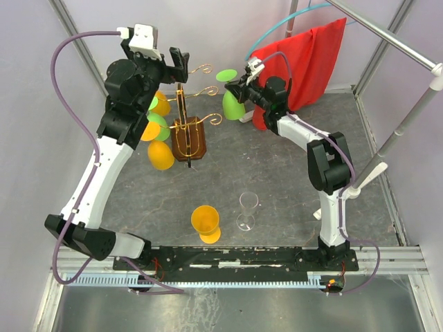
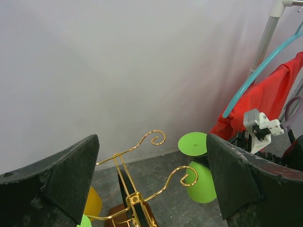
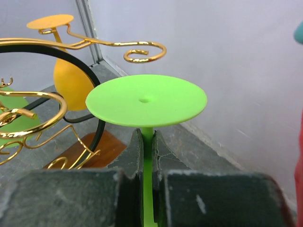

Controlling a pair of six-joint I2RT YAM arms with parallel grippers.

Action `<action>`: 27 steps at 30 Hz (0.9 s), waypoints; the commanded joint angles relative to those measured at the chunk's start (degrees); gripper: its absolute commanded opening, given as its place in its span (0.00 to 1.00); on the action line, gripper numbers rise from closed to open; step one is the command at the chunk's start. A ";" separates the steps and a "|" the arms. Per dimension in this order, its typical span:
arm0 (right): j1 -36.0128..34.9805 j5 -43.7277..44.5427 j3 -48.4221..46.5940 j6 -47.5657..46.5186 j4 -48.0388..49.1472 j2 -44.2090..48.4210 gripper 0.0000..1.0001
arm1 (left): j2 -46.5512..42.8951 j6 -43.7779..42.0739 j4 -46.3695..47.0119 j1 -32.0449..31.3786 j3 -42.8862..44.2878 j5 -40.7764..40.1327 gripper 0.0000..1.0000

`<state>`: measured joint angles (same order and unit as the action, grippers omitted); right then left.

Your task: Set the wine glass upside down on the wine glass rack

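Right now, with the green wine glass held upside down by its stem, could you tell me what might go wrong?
The right gripper pinches only the thin stem of the green wine glass, which could slip. Its flat foot is close to a curled gold wire arm of the dark-based wine glass rack; snagging might jolt the orange glass hanging there.

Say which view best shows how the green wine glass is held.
Right wrist: the right gripper pinches the green wine glass by its stem, under the foot. Top external shows it small; left wrist shows only foot and bowl.
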<state>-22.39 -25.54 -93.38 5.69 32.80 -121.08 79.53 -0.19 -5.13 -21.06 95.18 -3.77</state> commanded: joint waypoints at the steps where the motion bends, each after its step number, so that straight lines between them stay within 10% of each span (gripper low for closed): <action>1: -0.22 -3.48 -6.12 0.76 10.63 -3.15 0.01 | -0.79 1.29 0.86 0.77 -0.50 1.40 0.99; 27: -3.73 -10.03 -21.64 2.25 12.84 -16.23 0.01 | -3.25 -0.41 1.70 3.20 -5.43 -0.25 0.99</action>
<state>-24.93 -34.37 -110.96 8.27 43.24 -136.09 77.95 -0.23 -5.50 -18.39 89.80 -3.95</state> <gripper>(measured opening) 0.040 0.992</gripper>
